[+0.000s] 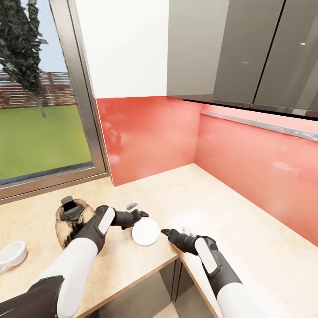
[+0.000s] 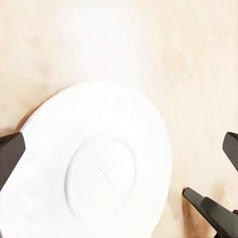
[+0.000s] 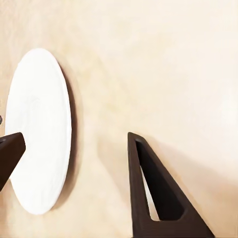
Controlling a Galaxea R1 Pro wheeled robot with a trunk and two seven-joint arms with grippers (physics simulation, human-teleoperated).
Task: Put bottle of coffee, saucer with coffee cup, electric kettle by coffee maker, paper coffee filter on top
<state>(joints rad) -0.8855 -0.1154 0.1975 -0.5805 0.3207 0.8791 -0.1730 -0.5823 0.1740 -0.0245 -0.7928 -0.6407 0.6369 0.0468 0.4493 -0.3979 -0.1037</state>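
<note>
Saucer (image 1: 145, 231) lies flat on the counter (image 1: 247, 229) near the inside corner edge, between both grippers. Left gripper (image 1: 140, 214) hangs at its 11 o'clock, jaws spread wide, holding nothing. Right gripper (image 1: 165, 232) sits at its 3 o'clock, also spread and empty, one finger past the rim. We judge left nearer. Cup (image 1: 12, 255) waits far off at 9; open counter beyond at 1.

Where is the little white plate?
In the head view, the round white saucer lies flat on the beige countertop near its front edge, between the two grippers.
</note>
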